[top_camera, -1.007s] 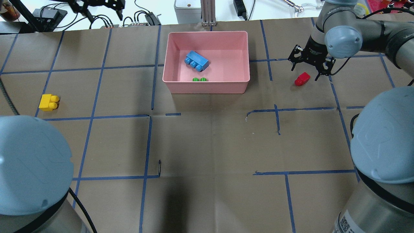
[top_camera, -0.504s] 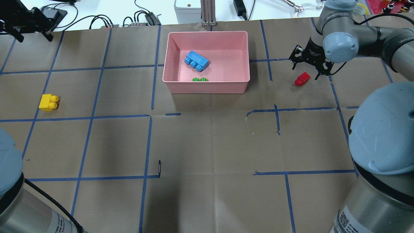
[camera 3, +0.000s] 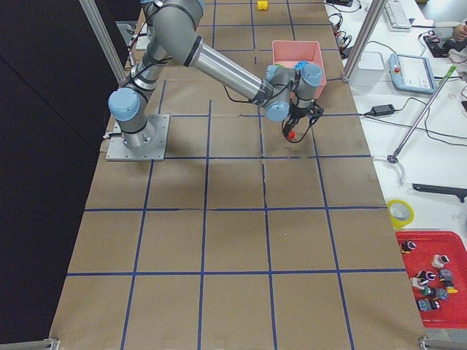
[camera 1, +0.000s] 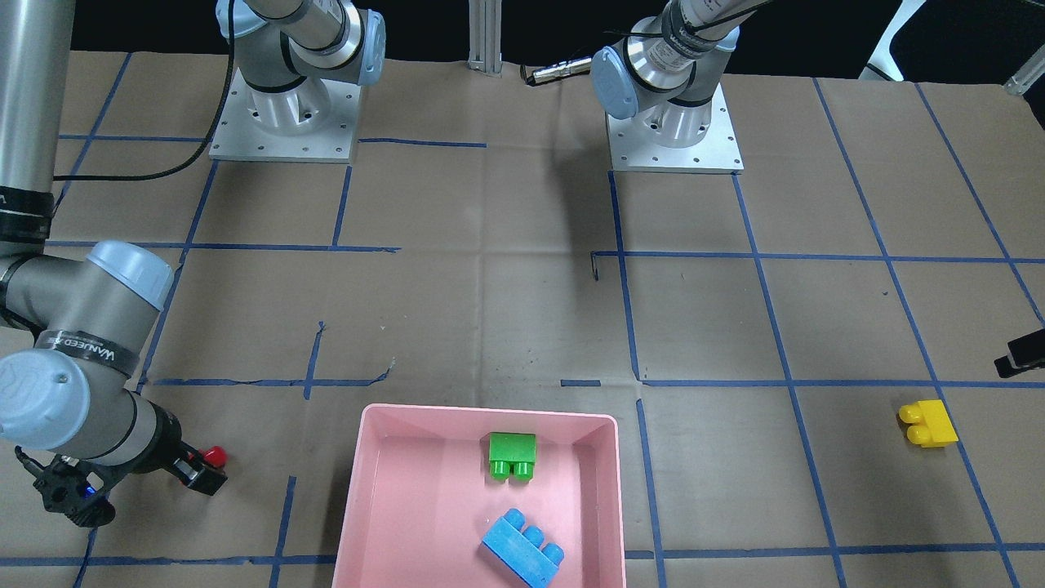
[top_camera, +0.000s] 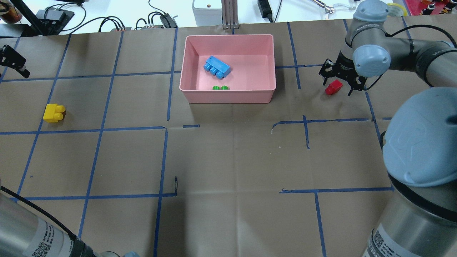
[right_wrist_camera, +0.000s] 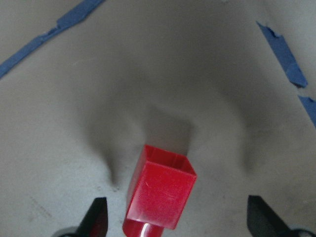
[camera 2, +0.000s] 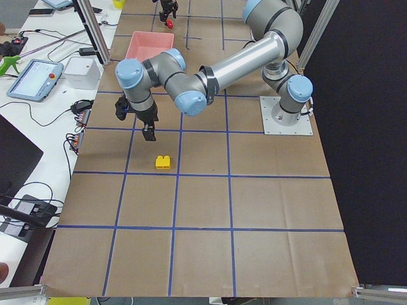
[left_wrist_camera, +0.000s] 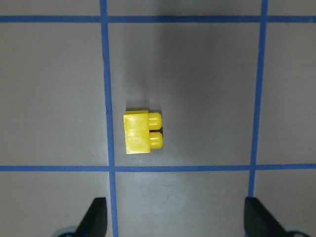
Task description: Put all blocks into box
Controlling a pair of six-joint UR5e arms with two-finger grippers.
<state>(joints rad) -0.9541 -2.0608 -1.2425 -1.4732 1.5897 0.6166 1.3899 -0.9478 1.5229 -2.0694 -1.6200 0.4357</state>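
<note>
The pink box (top_camera: pixel 228 95) stands at the back middle of the table and holds the blue block (top_camera: pixel 216 67) and the green block (top_camera: pixel 220 87); both also show in the front-facing view, blue (camera 1: pixel 522 549) and green (camera 1: pixel 512 456). The red block (top_camera: pixel 333 87) lies on the table right of the box. My right gripper (top_camera: pixel 337 80) is open just over it, and the block (right_wrist_camera: pixel 160 192) sits between the spread fingers in the right wrist view. The yellow block (top_camera: pixel 53 112) lies at the far left. My left gripper (top_camera: pixel 12 62) is open above and behind it (left_wrist_camera: pixel 140 132).
Brown paper with a blue tape grid covers the table. Cables, a grey unit (top_camera: pixel 207 12) and an aluminium post (top_camera: pixel 228 14) line the back edge. My own arm bases (camera 1: pixel 282 122) stand on the near side.
My left gripper swung from the back edge out to the far left, over the yellow block. My right gripper came down closer around the red block. No block moved.
</note>
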